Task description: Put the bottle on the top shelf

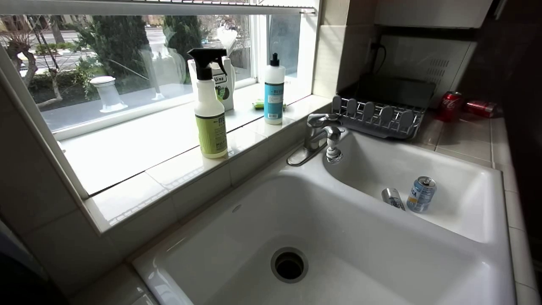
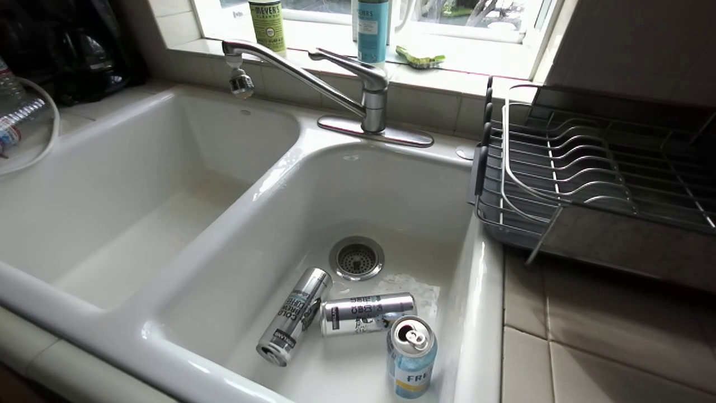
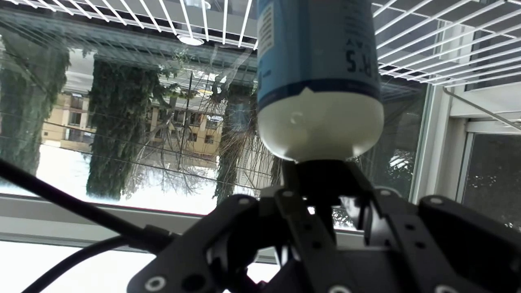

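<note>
The wrist view stands upside down. The blue bottle (image 3: 317,53) with a white shoulder and pale label is upside down in it. Its base is cut off by the picture's edge, and its top is hidden between my fingers. My gripper (image 3: 325,175) is shut on the bottle's top. The white wire top shelf (image 3: 447,44) shows on both sides of the bottle. I cannot tell whether the bottle touches it. A shelf's front edge (image 1: 169,8) crosses the top of an exterior view. My gripper and the held bottle are outside both exterior views.
A yellow-green spray bottle (image 1: 211,127) and a slim teal bottle (image 1: 274,97) stand on the windowsill. A window pane (image 3: 163,134) is close behind the shelf. Below are the double sink (image 1: 338,186) with cans, the faucet (image 2: 373,101) and a dish rack (image 2: 559,168).
</note>
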Action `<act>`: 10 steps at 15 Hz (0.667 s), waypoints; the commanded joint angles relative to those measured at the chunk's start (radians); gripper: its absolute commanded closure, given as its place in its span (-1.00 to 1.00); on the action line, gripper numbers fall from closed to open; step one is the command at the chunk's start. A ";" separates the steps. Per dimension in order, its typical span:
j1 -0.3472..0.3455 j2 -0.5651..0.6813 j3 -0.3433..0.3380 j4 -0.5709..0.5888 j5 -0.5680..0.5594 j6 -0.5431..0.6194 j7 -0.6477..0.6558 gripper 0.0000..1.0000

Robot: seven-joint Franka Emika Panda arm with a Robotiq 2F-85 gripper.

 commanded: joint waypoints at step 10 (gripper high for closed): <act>0.004 0.223 0.006 0.349 0.021 -0.152 -0.013 0.84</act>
